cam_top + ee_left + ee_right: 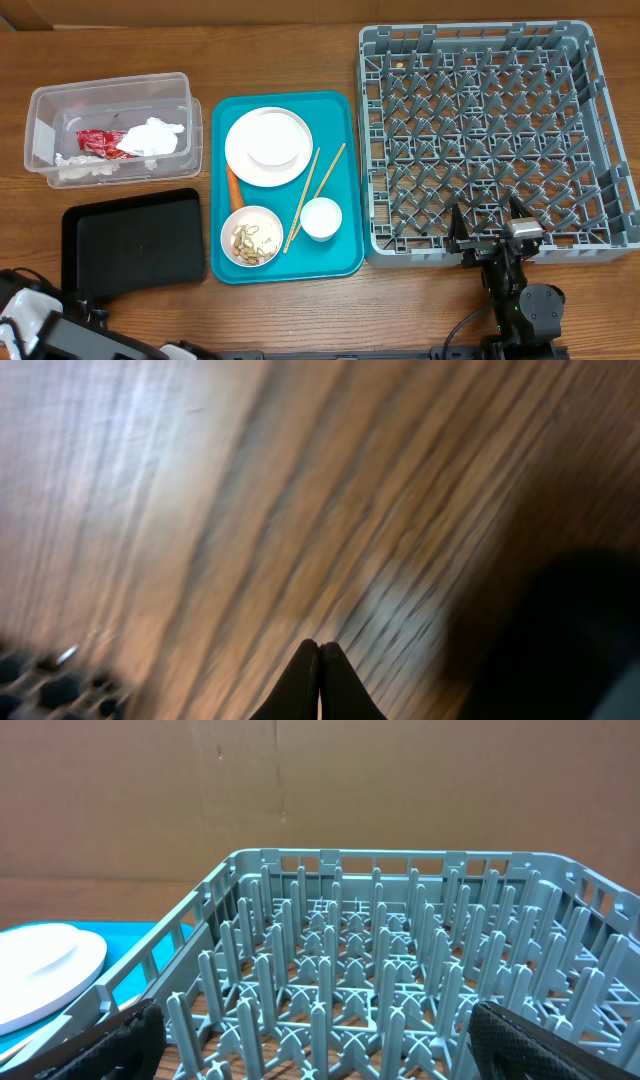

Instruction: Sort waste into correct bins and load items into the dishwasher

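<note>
The clear tub (110,92) at the far left holds a red wrapper (97,142) and white tissue (152,138). In front of it lies the black tray (135,245). A teal tray (335,120) carries a white plate (268,146), an orange carrot (234,188), a bowl of food scraps (251,236), a small cup (321,218) and chopsticks (318,185). The grey dish rack (366,140) stands at the right. My right gripper (490,222) hangs open over the rack's front edge, holding nothing. My left gripper (319,647) is shut and empty over bare wood.
In the right wrist view the rack's pegs (400,970) fill the space ahead, with the plate (40,970) on the teal tray (130,935) to the left. A brown cardboard wall (320,790) stands behind. The left arm (30,325) sits at the table's front left corner.
</note>
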Controlling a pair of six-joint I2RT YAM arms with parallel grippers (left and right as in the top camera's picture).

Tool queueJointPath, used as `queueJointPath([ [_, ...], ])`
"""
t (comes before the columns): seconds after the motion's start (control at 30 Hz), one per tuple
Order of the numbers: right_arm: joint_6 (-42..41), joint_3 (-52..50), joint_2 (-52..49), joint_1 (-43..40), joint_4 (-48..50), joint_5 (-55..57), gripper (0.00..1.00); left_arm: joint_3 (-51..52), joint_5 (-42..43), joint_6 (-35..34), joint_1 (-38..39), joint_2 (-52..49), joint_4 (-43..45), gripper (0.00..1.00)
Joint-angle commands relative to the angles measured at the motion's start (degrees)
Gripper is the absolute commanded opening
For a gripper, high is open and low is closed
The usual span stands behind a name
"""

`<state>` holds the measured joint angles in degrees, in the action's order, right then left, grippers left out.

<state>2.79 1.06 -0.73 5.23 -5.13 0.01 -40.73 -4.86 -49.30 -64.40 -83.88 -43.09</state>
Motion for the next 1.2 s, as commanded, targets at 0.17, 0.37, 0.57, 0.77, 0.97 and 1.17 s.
queueJointPath([
  [0.17,0.1,-0.6,0.6,-0.2,0.3,-0.2,1.0,-1.1,9.1,6.1,-0.3,-1.8,3.0,0.04],
  [0.37,0.1,-0.6,0.6,-0.2,0.3,-0.2,1.0,-2.4,11.1,6.6,-0.3,-1.8,3.5,0.04],
  [0.57,0.1,-0.6,0.6,-0.2,0.3,-0.2,1.0,-2.4,13.6,6.5,-0.3,-1.8,5.9,0.04],
  [0.77,0.1,-0.6,0.6,-0.2,0.3,-0.2,1.0,-2.4,14.4,6.5,0.4,-1.8,7.3,0.04],
  [0.97,0.1,-0.6,0.6,-0.2,0.3,-0.2,1.0,-2.4,16.8,6.7,0.5,-1.8,9.0,0.05],
  [1.17,0.1,-0.6,0.6,-0.2,0.3,-0.1,1.0,-2.8,18.3,7.8,0.5,-1.8,8.5,0.04],
])
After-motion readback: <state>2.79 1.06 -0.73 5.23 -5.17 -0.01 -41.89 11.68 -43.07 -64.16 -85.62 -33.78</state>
